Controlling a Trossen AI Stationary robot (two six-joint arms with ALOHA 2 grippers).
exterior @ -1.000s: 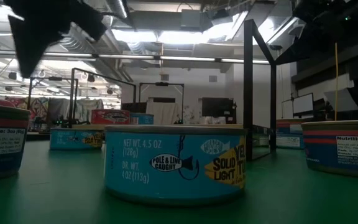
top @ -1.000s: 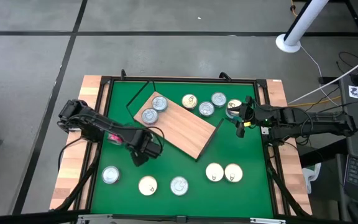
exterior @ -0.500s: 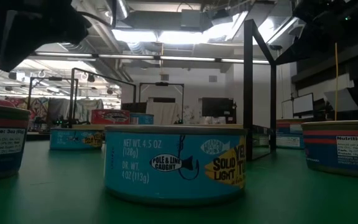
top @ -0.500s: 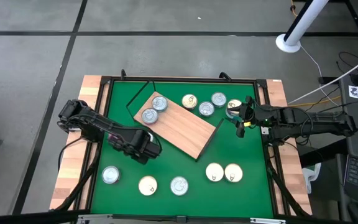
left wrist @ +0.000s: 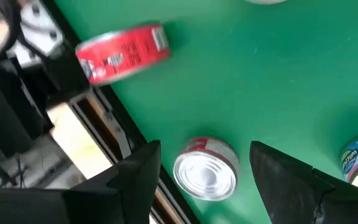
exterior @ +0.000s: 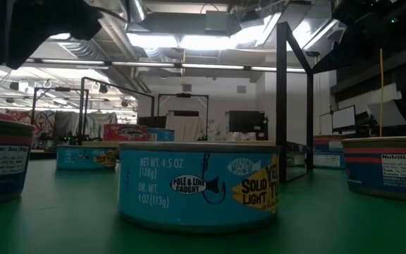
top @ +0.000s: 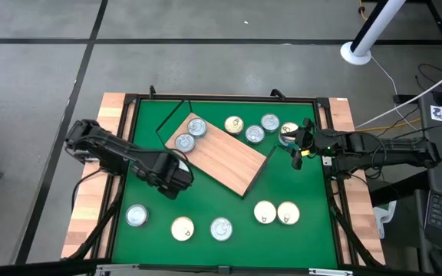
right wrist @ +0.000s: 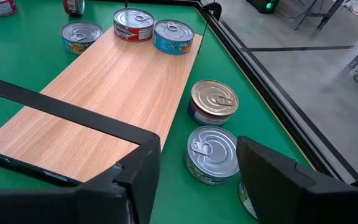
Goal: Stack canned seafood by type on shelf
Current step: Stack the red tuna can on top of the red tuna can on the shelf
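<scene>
The shelf (top: 232, 157) lies slantwise on the green mat, with two tins (top: 196, 126) (top: 184, 142) standing on its far left end. Several more tins (top: 255, 134) stand on the mat off its far right edge, and several (top: 221, 228) along the near side. A red-labelled tin (left wrist: 123, 53) lies on its side. My left gripper (top: 172, 178) (left wrist: 205, 148) is open, pointing down, high above a silver-lidded tin (left wrist: 205, 175). My right gripper (top: 298, 149) (right wrist: 197, 142) hovers open beside the shelf's right corner, above two tins (right wrist: 212, 154).
Black rails (top: 324, 165) and pale wooden strips (top: 90, 222) border the mat. A thin black frame (top: 171, 116) stands at the shelf's far left. In the low view a blue tin (exterior: 199, 187) fills the foreground, with others (exterior: 2, 162) (exterior: 386, 166) at either side.
My left gripper has risen a little, shifted slightly toward the table's left edge, and rolled about the line it points along; its fingers stay apart as before. The tins and the shelf have not moved.
</scene>
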